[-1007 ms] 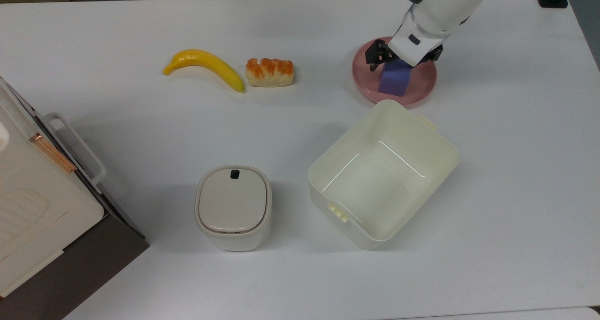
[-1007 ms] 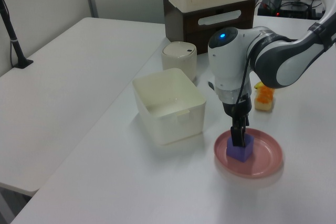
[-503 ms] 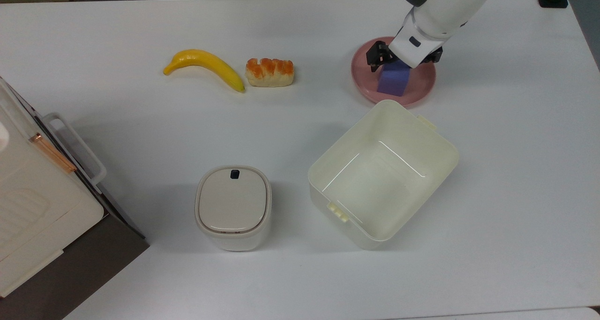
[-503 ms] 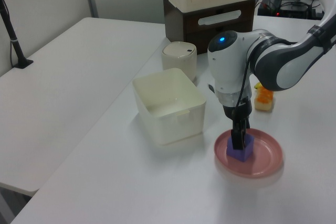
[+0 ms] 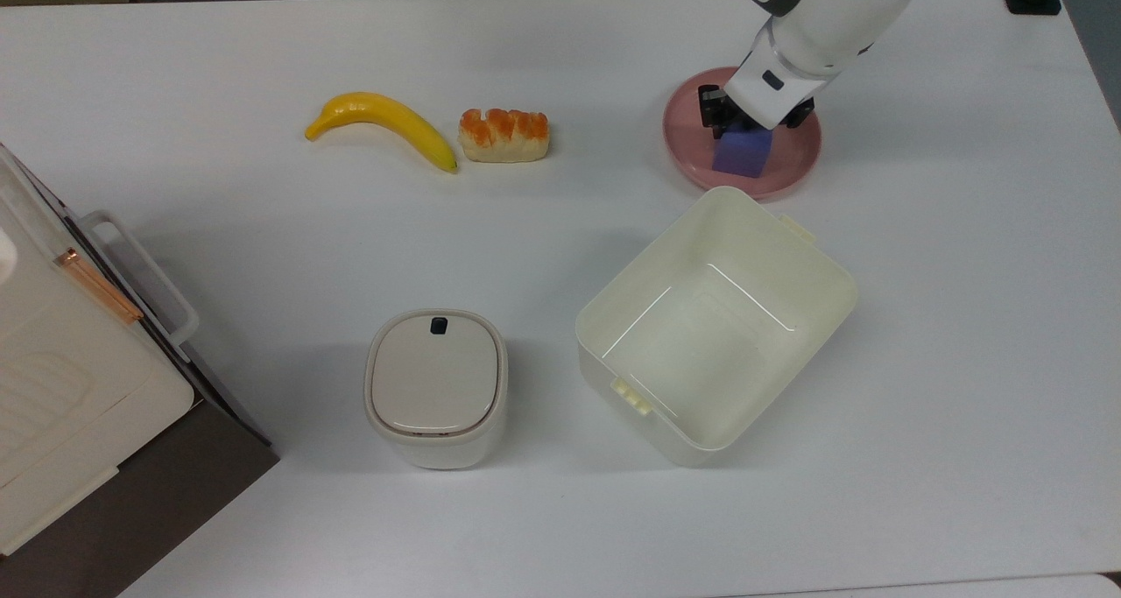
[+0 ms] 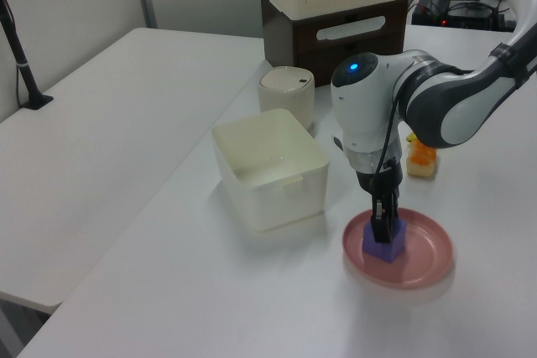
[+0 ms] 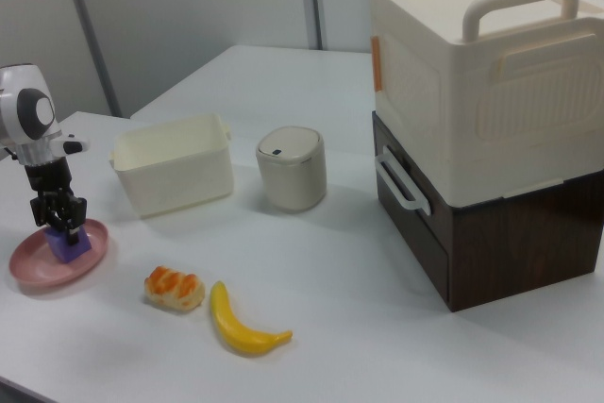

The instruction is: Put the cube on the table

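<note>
Starting at the top view's left, you have the stacked cream storage box (image 5: pixel 61 388) at the edge, then the banana (image 5: pixel 385 127) and the bread piece (image 5: pixel 504 134) side by side on the table (image 5: pixel 263 256). Nearer the middle stand the lidded canister (image 5: pixel 435 386) and the open cream bin (image 5: pixel 714 322). Further right sits the pink plate (image 5: pixel 793 165) — the cube (image 5: pixel 743 155) rests on it, just beside the bin's far corner. Your gripper (image 5: pixel 751 125) is down over the cube, fingers narrowing toward its sides in the left view (image 6: pixel 383 225) and right view (image 7: pixel 60 217) — it is still closing on the cube, which sits level on the plate.
</note>
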